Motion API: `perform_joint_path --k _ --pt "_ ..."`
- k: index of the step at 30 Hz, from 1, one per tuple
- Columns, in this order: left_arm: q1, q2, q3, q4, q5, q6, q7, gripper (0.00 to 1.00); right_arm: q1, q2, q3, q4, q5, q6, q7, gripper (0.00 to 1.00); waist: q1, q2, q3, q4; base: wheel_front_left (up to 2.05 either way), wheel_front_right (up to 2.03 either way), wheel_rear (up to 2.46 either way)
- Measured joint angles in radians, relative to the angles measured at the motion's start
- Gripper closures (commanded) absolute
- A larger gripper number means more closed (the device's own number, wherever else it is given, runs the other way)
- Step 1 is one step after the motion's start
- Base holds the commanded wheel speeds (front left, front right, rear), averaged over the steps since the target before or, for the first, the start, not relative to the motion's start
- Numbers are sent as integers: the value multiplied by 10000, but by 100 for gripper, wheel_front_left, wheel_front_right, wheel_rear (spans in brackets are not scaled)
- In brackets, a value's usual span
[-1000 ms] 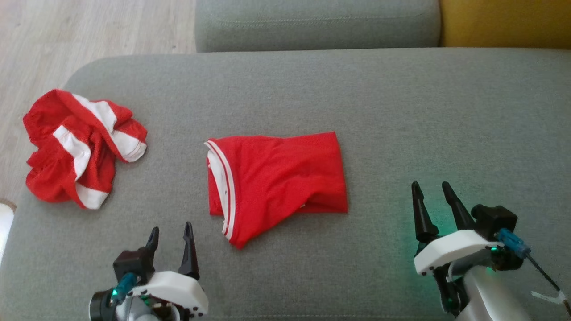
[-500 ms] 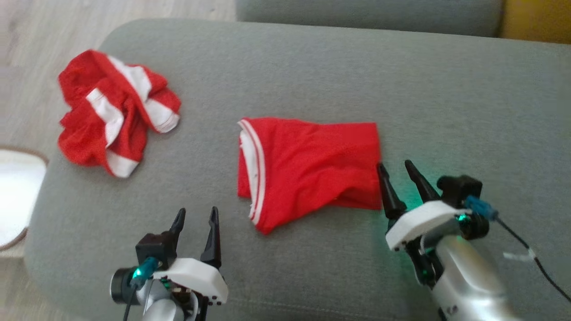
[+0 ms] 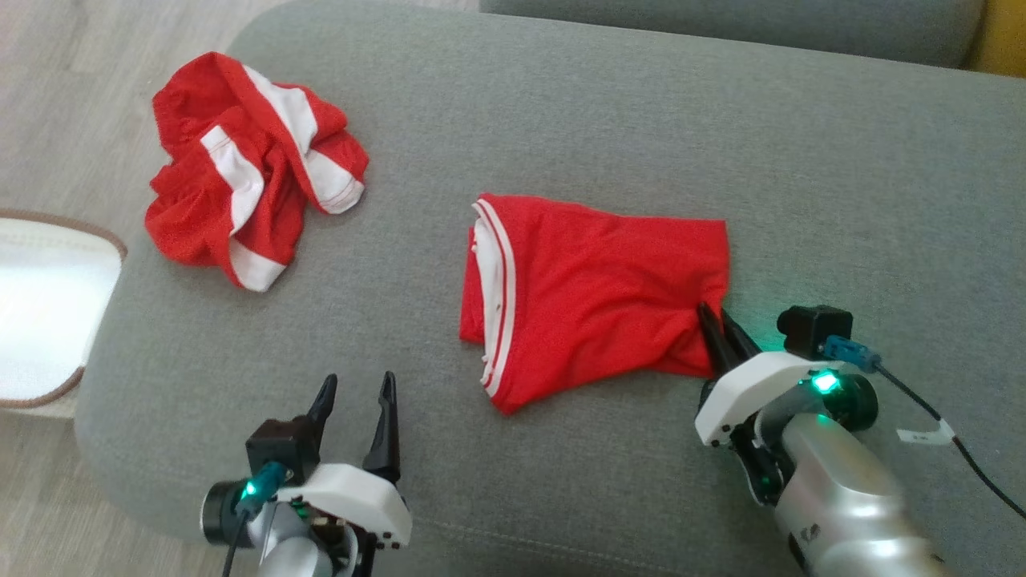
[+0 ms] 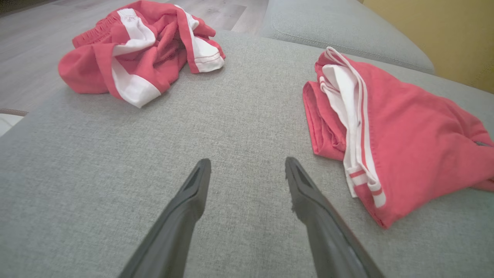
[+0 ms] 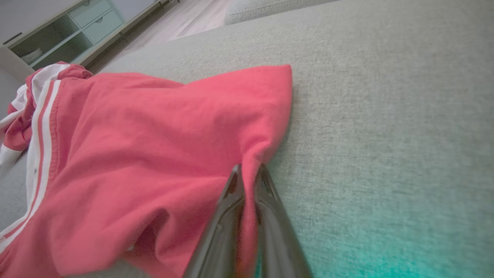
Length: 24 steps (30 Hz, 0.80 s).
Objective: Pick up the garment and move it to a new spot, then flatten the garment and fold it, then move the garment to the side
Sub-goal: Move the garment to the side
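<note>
Head view, right gripper (image 3: 716, 314): I am pinching the near right corner of the folded red garment (image 3: 601, 288), my two fingers drawn almost together and the cloth bunching toward their tips.
Head view, left gripper (image 3: 357, 386): I am holding it spread wide over the bare grey cushion (image 3: 561, 120), gripping nothing.
Head view, garment: it is lying on the cushion between my two grippers, touching the right one, with its white-striped edge facing my left fingers but apart from them.
Head view, crumpled garment (image 3: 248, 160): a second red-and-white piece is lying in a heap well beyond my left fingers and off to their left, near the cushion's edge.
Left wrist view, left fingers (image 4: 189, 208): they are standing wide apart, with grey fabric showing between them.
Left wrist view, garment: the folded piece is lying ahead and to the right of my fingertips, striped edge nearest. The heap is lying far ahead to the left.
Right wrist view, right fingers (image 5: 227, 216): they are clamping a ridge of red cloth, which is showing in the thin gap between them.
Right wrist view, garment: it is spreading ahead and to the left of my fingertips, and bare cushion is running off to their right.
</note>
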Motion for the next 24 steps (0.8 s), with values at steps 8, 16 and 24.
perform_joint_path --k 8,16,24 --pt "1 4 42 -4 -17 -98 0 0 -180 104 -395 90 -146 2 -165 100 0 0 -160 -692 0 0 0" --pt "-153 6 102 -84 33 -167 0 0 -144 73 -1223 -763 -1189 2 -173 100 0 0 -271 -2260 0 0 0" --pt "-586 8 192 -104 130 -192 0 0 -82 56 -1202 -1513 -1220 2 -173 100 0 0 -167 -4362 0 0 0"
